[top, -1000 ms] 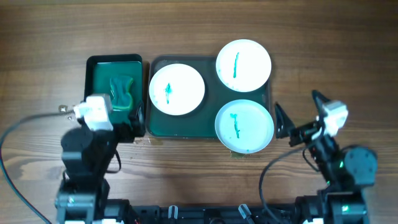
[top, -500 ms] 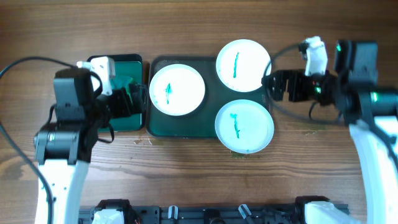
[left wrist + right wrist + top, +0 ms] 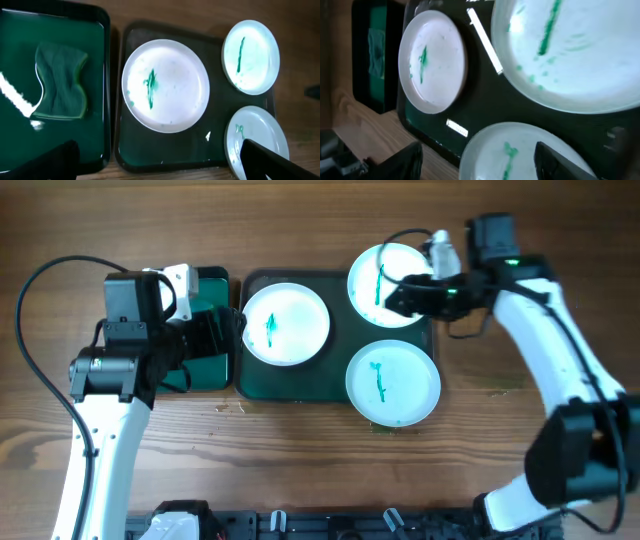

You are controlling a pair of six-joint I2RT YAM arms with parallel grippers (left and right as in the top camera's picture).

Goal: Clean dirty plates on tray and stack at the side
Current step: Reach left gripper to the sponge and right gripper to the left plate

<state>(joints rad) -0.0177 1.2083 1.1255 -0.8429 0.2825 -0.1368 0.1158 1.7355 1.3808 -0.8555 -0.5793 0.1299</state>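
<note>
Just beneath right claw point(image 3: 393, 298), top-right plate point(image 3: 366, 272).

left arm point(image 3: 100, 430): elbow bent, forearm pointing right | left gripper point(image 3: 212, 340): fingers spread wide | right arm point(image 3: 545, 315): extended forward, wrist turned left | right gripper point(image 3: 398, 293): fingers partly open

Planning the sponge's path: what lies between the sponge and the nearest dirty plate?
Left wrist view: between sponge and plate are only the small tray's wall, a strip of table, and the large tray's rim.

overhead: left arm point(image 3: 125, 350) covers sponge point(image 3: 60, 82); left wrist view: lower plate point(image 3: 255, 142) cut by bottom edge.
</note>
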